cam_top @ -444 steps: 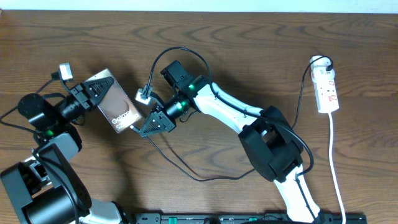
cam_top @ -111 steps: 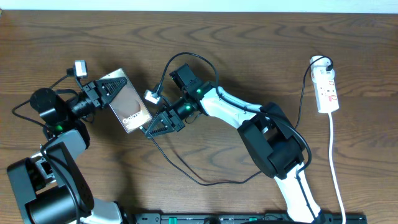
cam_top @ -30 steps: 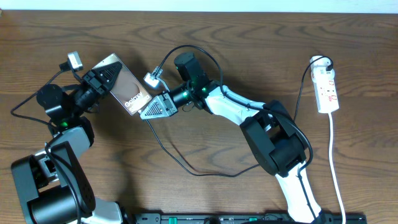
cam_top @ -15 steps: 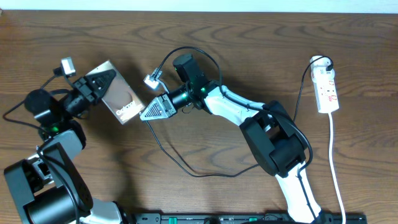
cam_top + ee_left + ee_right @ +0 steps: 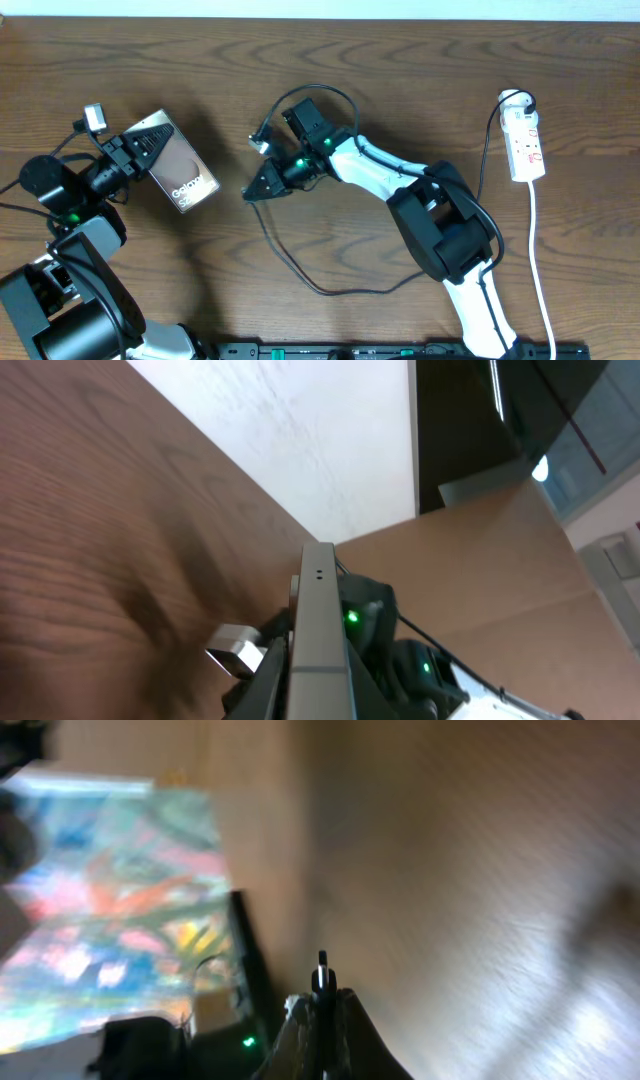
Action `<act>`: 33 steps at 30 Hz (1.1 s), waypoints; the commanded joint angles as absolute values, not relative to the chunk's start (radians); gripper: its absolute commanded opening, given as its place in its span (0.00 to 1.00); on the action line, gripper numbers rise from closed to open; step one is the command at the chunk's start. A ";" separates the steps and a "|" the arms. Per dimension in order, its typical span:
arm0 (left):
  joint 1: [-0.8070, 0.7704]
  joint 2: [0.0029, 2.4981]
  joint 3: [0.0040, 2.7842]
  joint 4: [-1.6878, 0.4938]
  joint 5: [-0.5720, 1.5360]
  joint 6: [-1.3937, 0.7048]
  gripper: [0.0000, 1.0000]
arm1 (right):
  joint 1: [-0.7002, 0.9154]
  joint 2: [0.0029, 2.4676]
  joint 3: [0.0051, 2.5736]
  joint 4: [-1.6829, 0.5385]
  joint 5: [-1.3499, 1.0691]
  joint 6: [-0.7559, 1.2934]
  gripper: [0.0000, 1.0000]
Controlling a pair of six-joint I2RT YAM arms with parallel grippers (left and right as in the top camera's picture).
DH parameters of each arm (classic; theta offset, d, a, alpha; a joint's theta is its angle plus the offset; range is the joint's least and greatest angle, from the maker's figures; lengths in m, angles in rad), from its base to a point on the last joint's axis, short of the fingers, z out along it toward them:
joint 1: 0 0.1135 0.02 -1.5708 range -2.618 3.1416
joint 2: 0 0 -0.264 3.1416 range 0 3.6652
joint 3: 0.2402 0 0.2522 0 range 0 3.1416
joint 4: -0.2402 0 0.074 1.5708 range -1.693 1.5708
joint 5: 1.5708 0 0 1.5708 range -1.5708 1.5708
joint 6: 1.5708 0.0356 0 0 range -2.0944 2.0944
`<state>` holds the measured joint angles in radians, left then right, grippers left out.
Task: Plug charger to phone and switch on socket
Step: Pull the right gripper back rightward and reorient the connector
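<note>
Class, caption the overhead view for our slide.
Left gripper holds phone; right gripper holds charger, not yet plugged in.

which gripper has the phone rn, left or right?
The left gripper: it is shut on the phone. The right gripper pinches only the charger near its plug tip.

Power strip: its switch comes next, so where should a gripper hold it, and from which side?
Probably from above, jaws spanning the power strip across its narrow width, mid-body. It lies flat, with a plug at the far end and its white cord leaving the near end.
</note>
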<state>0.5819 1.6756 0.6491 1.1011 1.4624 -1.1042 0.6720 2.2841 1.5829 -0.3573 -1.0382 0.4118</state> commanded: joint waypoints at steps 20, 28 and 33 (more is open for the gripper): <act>0.497 1.666 0.614 1.109 1.570 -1.085 0.07 | 0.637 2.259 1.841 -1.171 0.100 0.543 0.01; 0.452 1.666 0.607 1.110 1.555 -1.074 0.07 | 0.636 2.259 1.804 -1.171 0.101 0.545 0.28; 0.452 1.666 0.607 1.109 1.552 -1.074 0.07 | 0.636 2.259 1.804 -1.171 0.094 0.546 0.54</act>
<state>0.4541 1.6756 0.6106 1.1011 1.5455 -1.0916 0.6338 2.2753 1.8076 -1.1671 0.0765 0.5350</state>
